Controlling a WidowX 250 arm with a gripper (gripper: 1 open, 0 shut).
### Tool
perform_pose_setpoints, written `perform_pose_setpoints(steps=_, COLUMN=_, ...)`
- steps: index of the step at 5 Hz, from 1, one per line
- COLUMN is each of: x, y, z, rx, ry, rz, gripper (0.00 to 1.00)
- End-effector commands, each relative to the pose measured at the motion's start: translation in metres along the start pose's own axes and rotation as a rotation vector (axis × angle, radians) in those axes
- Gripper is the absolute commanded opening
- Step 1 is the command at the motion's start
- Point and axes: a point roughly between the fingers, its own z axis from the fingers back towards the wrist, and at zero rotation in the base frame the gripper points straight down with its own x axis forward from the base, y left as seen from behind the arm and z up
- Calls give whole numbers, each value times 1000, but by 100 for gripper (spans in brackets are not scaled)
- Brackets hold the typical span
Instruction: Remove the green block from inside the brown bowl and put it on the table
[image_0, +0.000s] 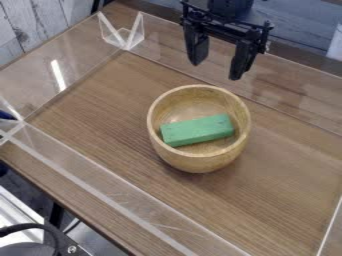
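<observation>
A bright green block (199, 130) lies flat inside the brown bowl (198, 156), slightly tilted, filling much of the bowl's floor. The bowl stands near the middle of the wood-grain table (94, 125). My gripper (218, 57) hangs above and behind the bowl, pointing down, with its two black fingers spread wide apart and nothing between them. It is well clear of the bowl's rim and touches neither bowl nor block.
Low clear acrylic walls (80, 165) run around the table's edges, with a clear bracket (123, 33) at the far left corner. A whitewashed plank wall stands behind. Bare tabletop surrounds the bowl on every side.
</observation>
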Motion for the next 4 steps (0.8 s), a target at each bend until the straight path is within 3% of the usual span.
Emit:
perform_pose_setpoints(steps=1, x=-3, y=1, z=-12, rx=7, ry=25, rz=-9, gripper=100)
perform_pose_setpoints(steps=2, x=-14, y=5, z=-29, rx=20, ry=52, rz=-54, gripper=100)
perform_pose_setpoints(steps=4, x=-24, y=14, z=-64, rx=16, ry=45, rz=-98, gripper=100)
